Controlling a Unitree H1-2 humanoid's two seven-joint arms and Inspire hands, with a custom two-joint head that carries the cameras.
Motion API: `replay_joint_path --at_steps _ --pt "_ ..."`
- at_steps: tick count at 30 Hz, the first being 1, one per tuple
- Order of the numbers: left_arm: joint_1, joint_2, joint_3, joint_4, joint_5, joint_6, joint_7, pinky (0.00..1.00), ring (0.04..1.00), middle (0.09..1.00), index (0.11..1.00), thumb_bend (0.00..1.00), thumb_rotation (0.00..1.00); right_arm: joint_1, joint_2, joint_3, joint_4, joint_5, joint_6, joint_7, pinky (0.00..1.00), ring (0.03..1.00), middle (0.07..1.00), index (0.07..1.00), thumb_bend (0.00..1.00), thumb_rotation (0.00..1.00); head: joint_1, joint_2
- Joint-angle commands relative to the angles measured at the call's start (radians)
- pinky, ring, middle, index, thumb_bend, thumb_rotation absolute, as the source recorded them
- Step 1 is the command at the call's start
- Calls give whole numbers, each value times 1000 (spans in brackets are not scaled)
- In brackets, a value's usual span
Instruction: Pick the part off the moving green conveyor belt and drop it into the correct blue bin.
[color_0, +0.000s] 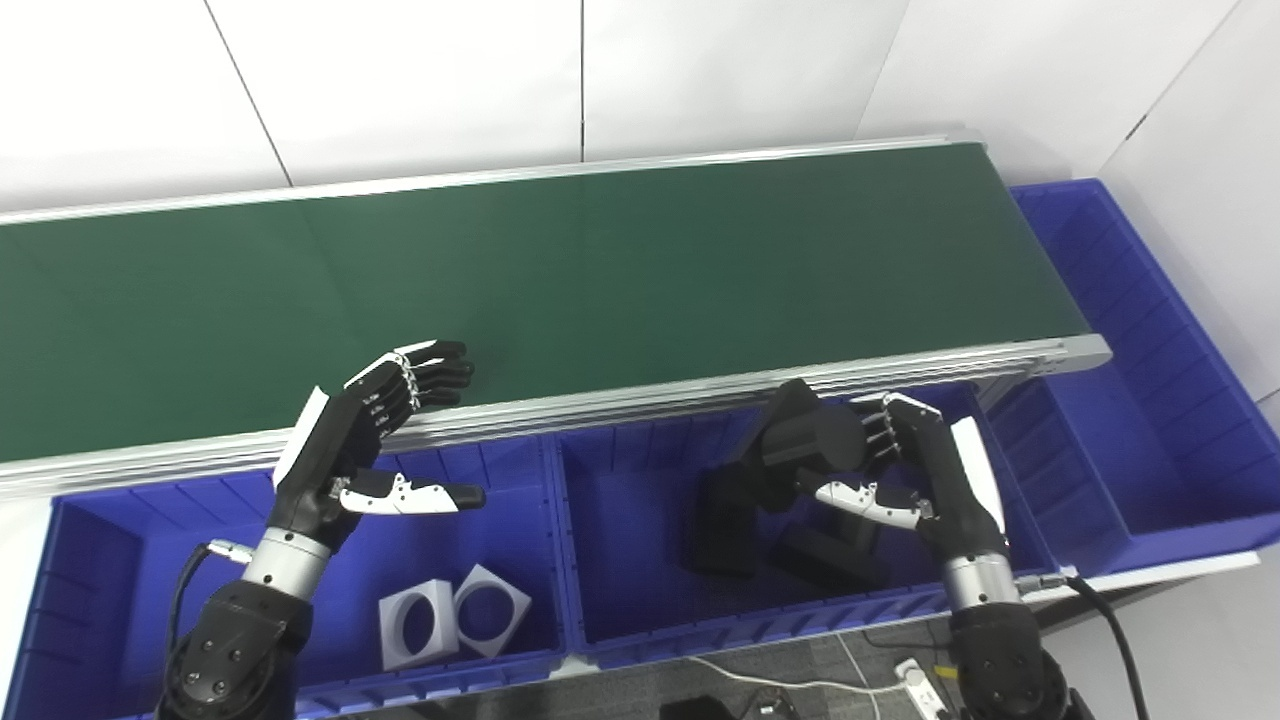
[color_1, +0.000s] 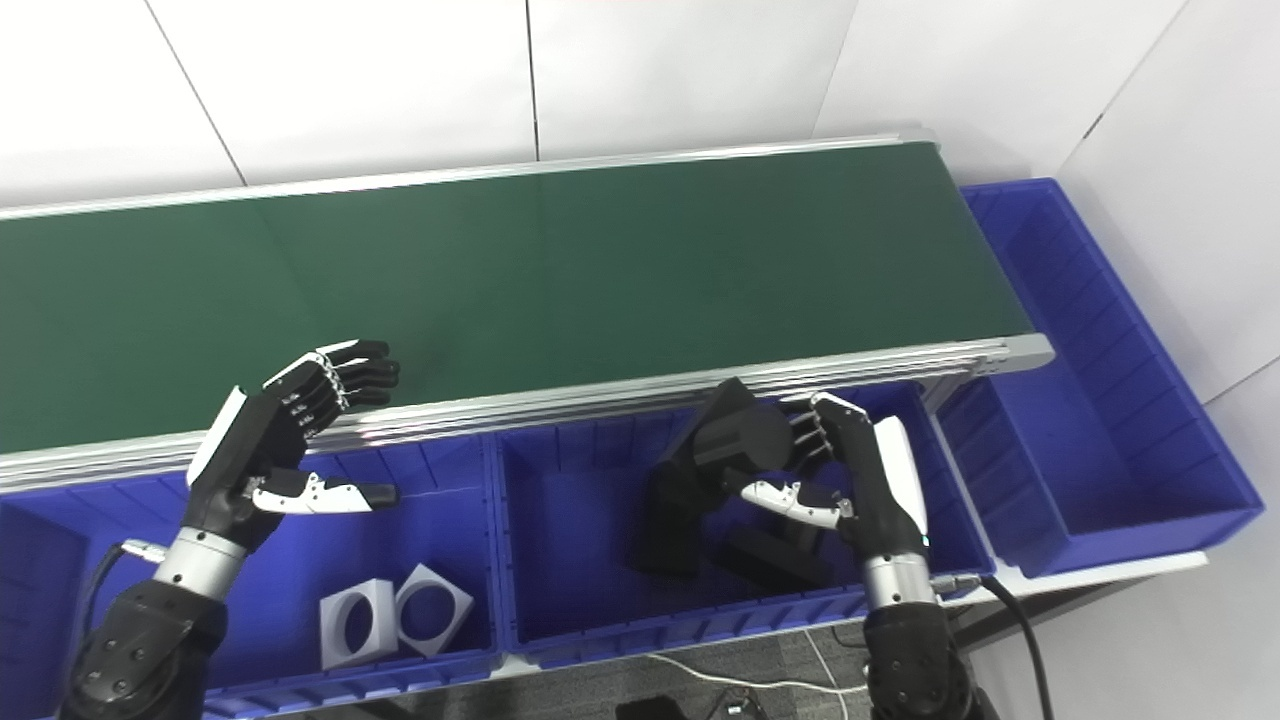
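Over the middle bin (color_0: 620, 600), at 4 o'clock in view, right hand (color_0: 905, 470) grips a black part (color_0: 810, 435) w/ fingers curled round it. Left hand (color_0: 375, 440) is spread wide, empty, at belt (color_0: 560, 270) edge. Risk: part lands on the black parts (color_0: 760, 540) already below & bounces, or snags the thumb on release.

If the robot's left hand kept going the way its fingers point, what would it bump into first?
Probably nothing soon. The left hand, open, points along the bare green conveyor belt, just above its silver near rail. That stretch looks free, though height is unclear.
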Motion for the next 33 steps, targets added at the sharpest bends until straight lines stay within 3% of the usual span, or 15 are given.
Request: replay_joint_path --at_steps 1,26,30,31,33 --pt "-22 7 8 -16 -17 -20 -9 722 747 730 751 1000 65 -1 -12 -12 -42 -2 6 0 308 389 467 542 514 0 -1 -1" --pt "-21 9 21 -21 -18 -8 -26 728 760 733 756 1000 62 4 -13 -49 28 -93 112 -24 332 388 489 537 513 0 -19 4" --pt "-20 7 23 -22 -15 -15 -24 715 750 728 752 1000 75 6 -10 -45 12 -111 146 -19 405 422 489 529 518 0 -18 4" --pt "-19 7 22 -24 -12 -14 -23 714 749 730 753 1000 80 7 -14 -41 9 -114 144 -15 446 481 549 576 669 37 -18 4" --pt "-20 7 23 -22 -10 -16 -23 716 749 733 756 1000 85 10 -19 -36 2 -87 137 9 491 556 625 637 840 68 -18 4"
